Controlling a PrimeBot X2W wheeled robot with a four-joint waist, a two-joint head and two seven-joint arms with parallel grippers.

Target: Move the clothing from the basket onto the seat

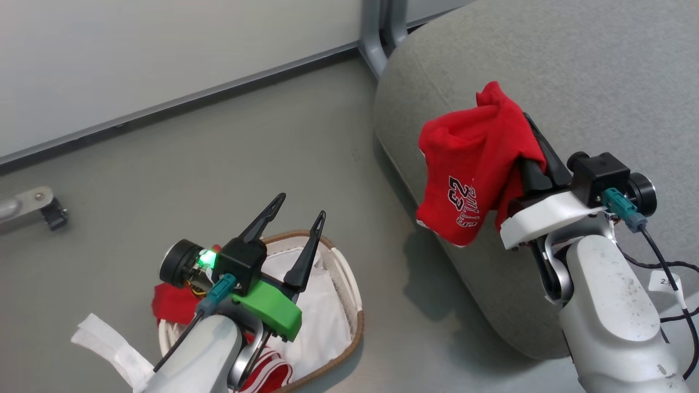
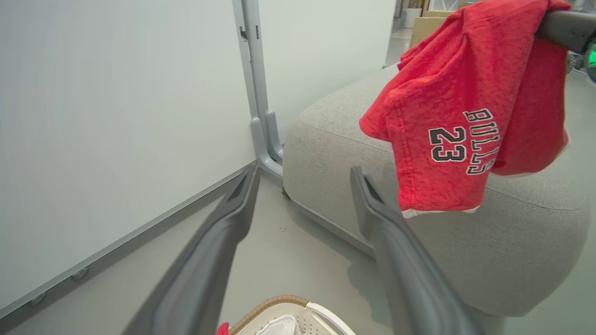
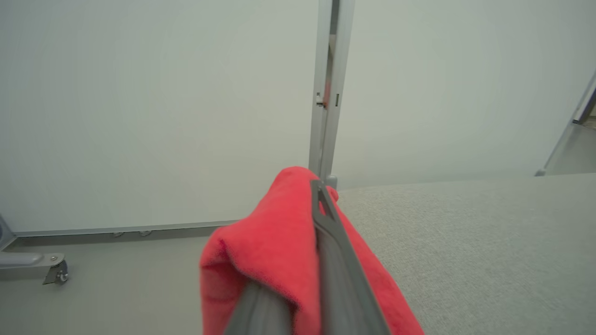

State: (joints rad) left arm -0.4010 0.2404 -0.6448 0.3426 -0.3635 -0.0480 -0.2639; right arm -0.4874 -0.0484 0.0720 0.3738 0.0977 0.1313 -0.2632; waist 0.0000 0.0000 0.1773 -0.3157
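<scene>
grey seat [image 1: 573, 65], grey floor [image 1: 246, 164], pale wall [image 1: 136, 54]

Floor [image 1: 262, 158]: smooth grey, faint scuffs. Bkgd: white partition panels [image 1: 136, 54], two of them meeting at a grey metal post [image 1: 377, 33] w/ curved foot at floor level. Dark grey rail [image 1: 191, 99] runs along panel base. Far left: metal leg [image 1: 24, 201] w/ small black caster [image 1: 54, 214], on floor, well apart from post. Left wrist view, top: cardboard box [image 2: 430, 25] beyond panels, blurred.
</scene>
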